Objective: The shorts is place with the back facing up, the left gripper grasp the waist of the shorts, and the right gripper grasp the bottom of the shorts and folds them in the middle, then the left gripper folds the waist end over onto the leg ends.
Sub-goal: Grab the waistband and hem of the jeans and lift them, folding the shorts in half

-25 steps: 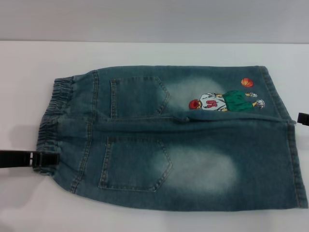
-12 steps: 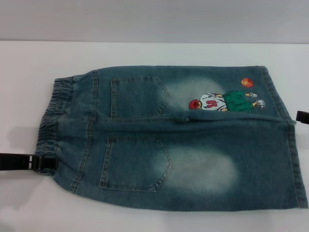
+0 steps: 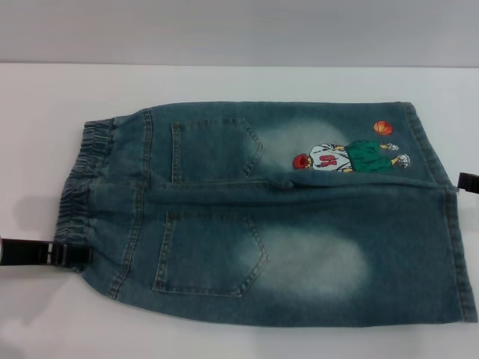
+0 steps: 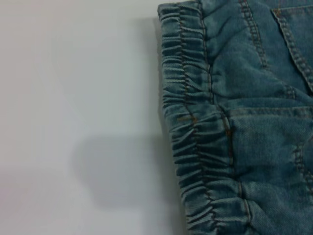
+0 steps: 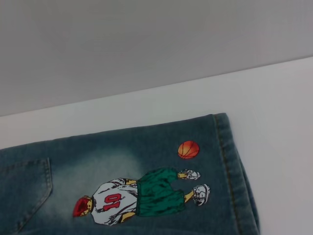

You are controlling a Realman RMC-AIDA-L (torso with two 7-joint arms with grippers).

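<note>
The blue denim shorts [image 3: 262, 224] lie flat on the white table [image 3: 247, 82], back pockets up. The ruffled waist [image 3: 78, 187] points left and the straight leg hems [image 3: 453, 239] point right. My left gripper [image 3: 73, 254] reaches in from the left edge and meets the near corner of the waist. The left wrist view looks down on the gathered waist [image 4: 195, 137] beside bare table. Only a black tip of my right gripper [image 3: 468, 182] shows at the right edge, level with the gap between the legs. The right wrist view shows the far leg's hem [image 5: 234, 166] and the basketball-player print [image 5: 142, 198].
The table's far edge [image 3: 239, 64] meets a grey wall behind the shorts. White tabletop surrounds the shorts on the left [image 4: 73, 98], at the front and at the far right [image 5: 279, 122].
My left gripper has slid slightly toward the near side along the waist's edge. The right gripper's tip and the shorts have stayed in place.
</note>
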